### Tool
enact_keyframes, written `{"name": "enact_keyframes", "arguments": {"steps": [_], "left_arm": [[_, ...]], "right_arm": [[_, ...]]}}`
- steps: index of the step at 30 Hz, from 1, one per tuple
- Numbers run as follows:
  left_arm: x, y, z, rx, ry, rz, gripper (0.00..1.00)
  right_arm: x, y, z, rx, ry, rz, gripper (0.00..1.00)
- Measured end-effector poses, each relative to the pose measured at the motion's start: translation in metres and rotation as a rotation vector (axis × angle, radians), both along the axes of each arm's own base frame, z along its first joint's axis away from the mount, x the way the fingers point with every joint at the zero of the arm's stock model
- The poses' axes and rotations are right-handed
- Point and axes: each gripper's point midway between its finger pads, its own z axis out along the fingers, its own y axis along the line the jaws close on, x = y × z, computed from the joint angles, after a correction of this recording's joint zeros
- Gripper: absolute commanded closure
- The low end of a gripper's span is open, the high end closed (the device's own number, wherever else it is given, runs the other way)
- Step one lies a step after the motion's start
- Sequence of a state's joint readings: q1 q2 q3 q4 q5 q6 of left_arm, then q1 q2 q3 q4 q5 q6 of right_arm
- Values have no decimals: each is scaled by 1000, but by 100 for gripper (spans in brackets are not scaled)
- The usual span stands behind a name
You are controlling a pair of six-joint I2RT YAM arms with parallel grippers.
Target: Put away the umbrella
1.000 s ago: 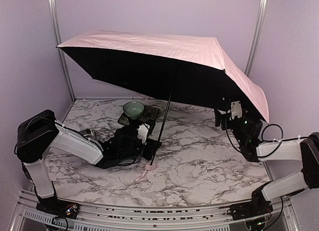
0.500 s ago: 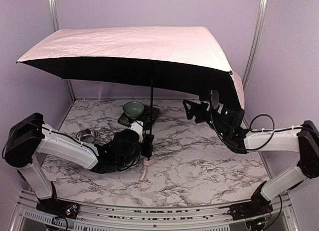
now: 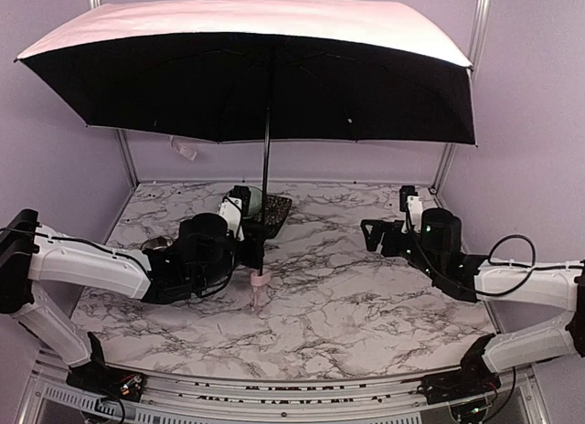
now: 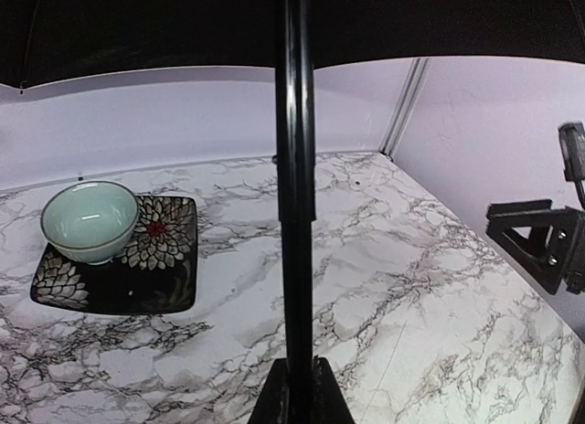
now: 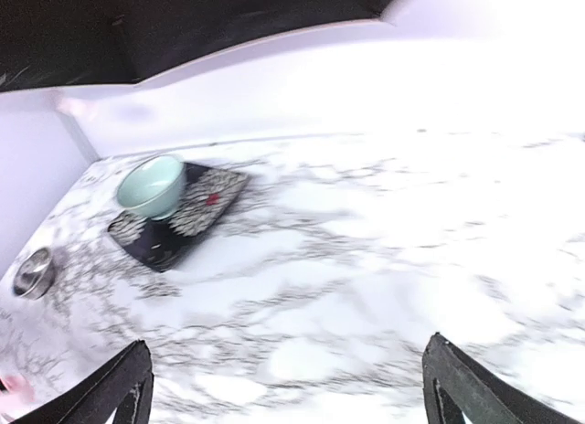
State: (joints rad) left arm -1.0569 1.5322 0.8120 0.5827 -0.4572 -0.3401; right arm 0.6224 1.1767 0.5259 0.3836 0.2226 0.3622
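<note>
Marble-patterned table (image 3: pixel 366 296), bearing black floral plate (image 4: pixel 169 282) just left of centre, small metal bowl (image 5: pixel 32 271) further left.

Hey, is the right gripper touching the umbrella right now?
Apart. The top view shows the right gripper open, with bare table between it and the shaft of the umbrella, and the canopy well above it.

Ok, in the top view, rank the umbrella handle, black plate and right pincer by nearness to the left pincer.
1. umbrella handle, just below the left pincer
2. black plate, just behind it
3. right pincer, far across on the right
</note>
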Motion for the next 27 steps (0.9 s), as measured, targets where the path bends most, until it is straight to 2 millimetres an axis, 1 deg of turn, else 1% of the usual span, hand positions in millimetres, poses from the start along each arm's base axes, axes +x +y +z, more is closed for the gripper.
{"name": "enact_keyframes", "arguments": {"steps": [1,3,4,6,8,10,14,17,21,24,25,27], "left_arm": [[6,6,5,-10,-6,14,100],[13,12,8,-14,-15,36,100],[16,15,8,-13,-15,47,100],[16,14,6,-3,-16,49,100],[10,7,3,23,-22,30,100],[2,-3,-2,54,-25,1,100],[-12,-13,-16,116,-21,-39,100],[-14,-14,-23,142,-13,-45,100],[-14,-13,-29,161,-9,-34,100],[-14,-14,-32,175,-10,-29,100],[-15,-15,-34,181,-10,-29,100],[-16,-16,-39,197,-9,-30,100]], "right_arm": [[-3,-12,1,1,-3,-24,1],[-9,-28,8,1,-26,-49,4],[-13,-32,13,2,-43,-50,6],[-19,-30,28,9,-83,-18,6],[-23,-20,39,5,-110,28,7],[-25,-2,50,5,-125,90,8],[-23,52,85,65,-168,269,8],[-17,92,110,145,-208,398,8],[-2,137,136,213,-238,506,10],[7,165,157,252,-277,554,13],[9,171,161,260,-285,562,14],[16,184,168,279,-296,574,20]]}}
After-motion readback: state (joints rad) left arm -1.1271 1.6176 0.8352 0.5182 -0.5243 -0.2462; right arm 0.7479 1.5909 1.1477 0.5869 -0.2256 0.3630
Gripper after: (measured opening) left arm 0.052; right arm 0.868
